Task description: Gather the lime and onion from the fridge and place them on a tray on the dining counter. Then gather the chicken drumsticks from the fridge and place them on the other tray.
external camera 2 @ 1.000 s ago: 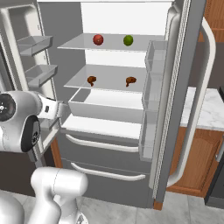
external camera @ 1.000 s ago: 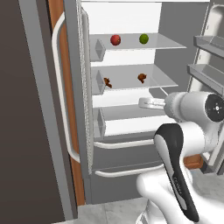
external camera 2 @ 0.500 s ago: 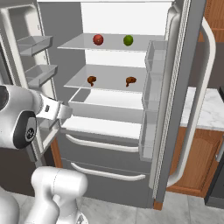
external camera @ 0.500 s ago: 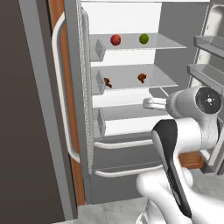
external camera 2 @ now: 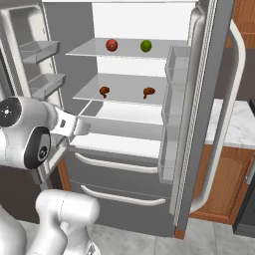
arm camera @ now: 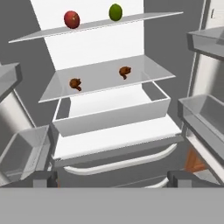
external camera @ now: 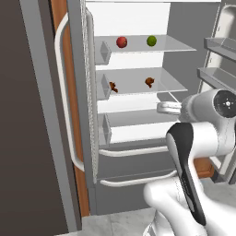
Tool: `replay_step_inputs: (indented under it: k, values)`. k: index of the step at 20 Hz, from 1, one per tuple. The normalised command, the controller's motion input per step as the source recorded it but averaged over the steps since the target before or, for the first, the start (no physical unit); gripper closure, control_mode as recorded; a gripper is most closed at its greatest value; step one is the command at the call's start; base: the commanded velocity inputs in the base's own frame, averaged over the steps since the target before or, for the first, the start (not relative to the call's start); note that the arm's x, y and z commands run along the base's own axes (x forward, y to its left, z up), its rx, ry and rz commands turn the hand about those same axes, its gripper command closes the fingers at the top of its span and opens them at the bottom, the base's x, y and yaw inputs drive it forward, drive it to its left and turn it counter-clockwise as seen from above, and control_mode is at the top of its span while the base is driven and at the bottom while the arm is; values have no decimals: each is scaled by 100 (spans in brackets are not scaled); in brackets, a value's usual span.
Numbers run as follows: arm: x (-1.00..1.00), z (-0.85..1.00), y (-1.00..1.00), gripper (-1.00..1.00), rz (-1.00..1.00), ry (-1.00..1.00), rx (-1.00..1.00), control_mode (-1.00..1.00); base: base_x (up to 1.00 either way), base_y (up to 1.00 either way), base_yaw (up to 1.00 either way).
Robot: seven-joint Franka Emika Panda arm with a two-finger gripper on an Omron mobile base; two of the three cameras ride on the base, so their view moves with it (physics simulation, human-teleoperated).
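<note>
The fridge (external camera 2: 199, 124) stands with both upper doors swung wide, so its white interior and shelves are open to the arm from the front. On the top shelf (arm camera: 131, 21) rest the onion (arm camera: 71, 19) and the lime (arm camera: 115, 12), side by side but apart, both near the shelf's front edge where they can be reached without going deep. On the middle shelf (arm camera: 144, 72) lie the two chicken drumsticks (arm camera: 75, 83), the second (arm camera: 124, 71) well to the right of the first; keeping the meat on a lower shelf separates it from the produce, which matches the two loads the task asks for. Below them a shallow white bin (arm camera: 109, 116) and two drawers with curved white handles (external camera 2: 114, 163) are closed and play no part here.

The gripper (arm camera: 111, 179) hangs in front of the fridge at about the height of the bin, its jaws spread wide and holding nothing; the two dark tips sit at the far left and far right of the hand view's bottom edge. It points into the opening and slightly downward, so all four items are framed above it. Judging by this pose, the arm is lining up for a first reach, most likely up toward the top shelf, since the lime and onion come first. No tray or dining counter is in sight.
</note>
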Motion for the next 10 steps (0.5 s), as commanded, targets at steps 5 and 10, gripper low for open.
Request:
replay_step_inputs:
  k: [5, 10]
  values:
    - [1, 0, -6, -100, 0, 0, 0, 100, 23, -22, 0]
    - [0, 0, 0, -100, 0, 0, 0, 100, 69, -11, 0]
